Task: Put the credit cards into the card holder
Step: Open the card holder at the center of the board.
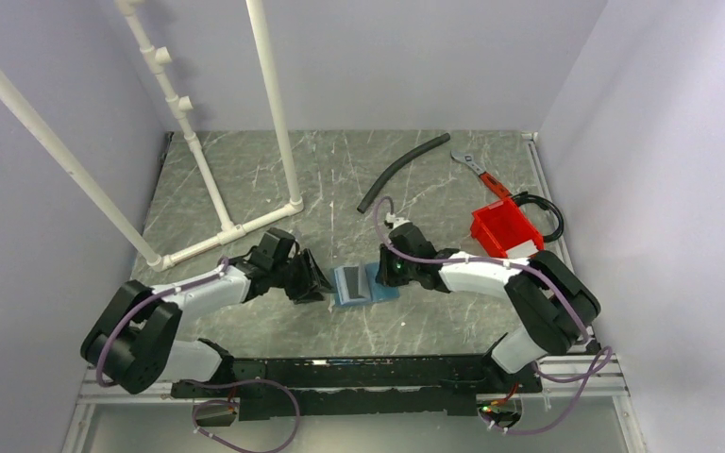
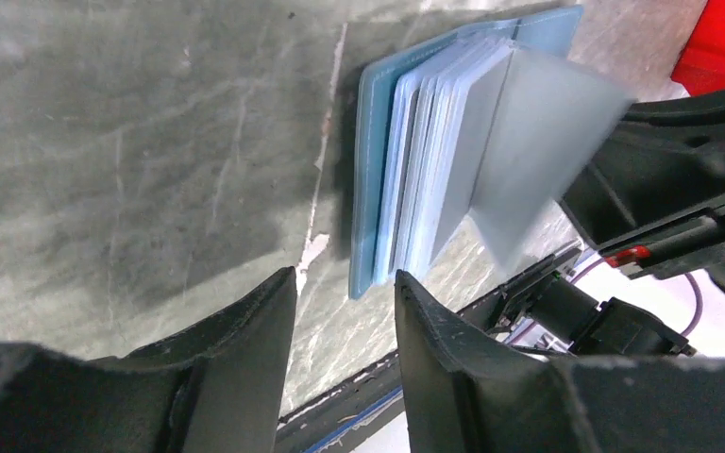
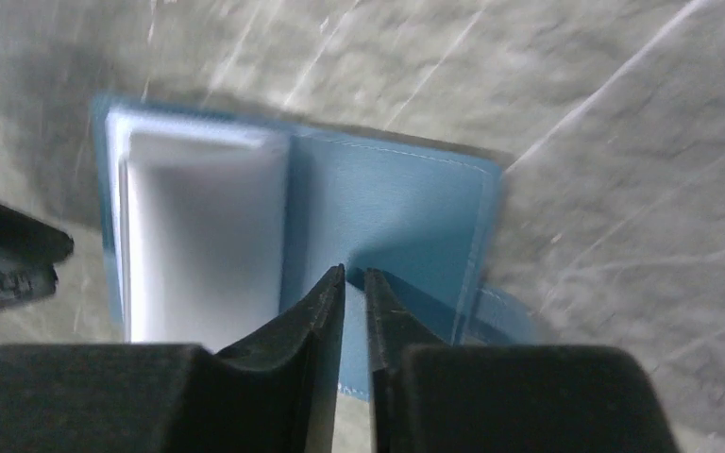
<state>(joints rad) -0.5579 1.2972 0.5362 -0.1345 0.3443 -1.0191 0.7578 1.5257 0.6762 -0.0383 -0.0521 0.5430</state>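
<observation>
The card holder (image 1: pixel 362 284) lies open on the marble table between both grippers, a blue bifold with grey-blue pocket leaves. In the left wrist view the card holder (image 2: pixel 415 160) shows several fanned leaves and a grey flap (image 2: pixel 529 142) standing up; I cannot tell if that flap is a card or a pocket. No loose credit cards are in view. My left gripper (image 1: pixel 315 283) (image 2: pixel 345 276) is open and empty just left of the holder's near corner. My right gripper (image 1: pixel 389 271) (image 3: pixel 355 271) is shut, with its tips on the card holder's blue right half (image 3: pixel 406 208).
A red bin (image 1: pixel 502 229) stands at the right behind my right arm, with a black cable (image 1: pixel 549 213) beside it. A red-handled wrench (image 1: pixel 477 170) and a black hose (image 1: pixel 402 170) lie at the back. A white pipe frame (image 1: pixel 228 226) stands at the back left.
</observation>
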